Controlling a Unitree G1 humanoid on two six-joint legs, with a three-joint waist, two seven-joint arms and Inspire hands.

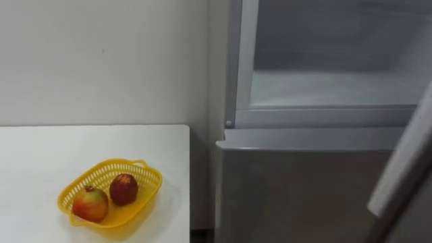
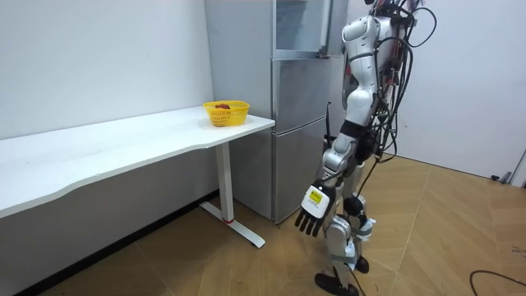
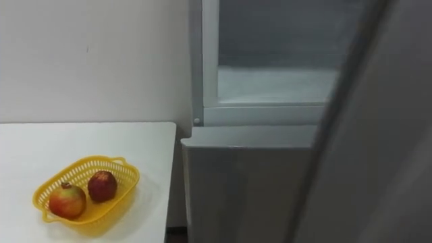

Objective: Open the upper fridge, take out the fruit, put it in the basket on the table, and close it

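Note:
The fridge's upper compartment [image 1: 337, 88] stands open in front of me, and its pale shelf looks bare. Its open door [image 3: 368, 148] swings across the right side of the eye views, with the edge [image 1: 405, 162] close to my head. The lower fridge door [image 1: 297, 196] is closed. In the room view I stand upright facing the fridge [image 2: 296, 107]. My left hand [image 2: 312, 215] hangs low by my leg, fingers relaxed and holding nothing.
To the left of the fridge, a yellow basket [image 1: 142, 177] holding two reddish fruits [image 1: 123, 188] [image 1: 90, 203] sits near the right end of a long white table [image 1: 81, 145]. Wooden floor [image 2: 444, 238] lies behind me.

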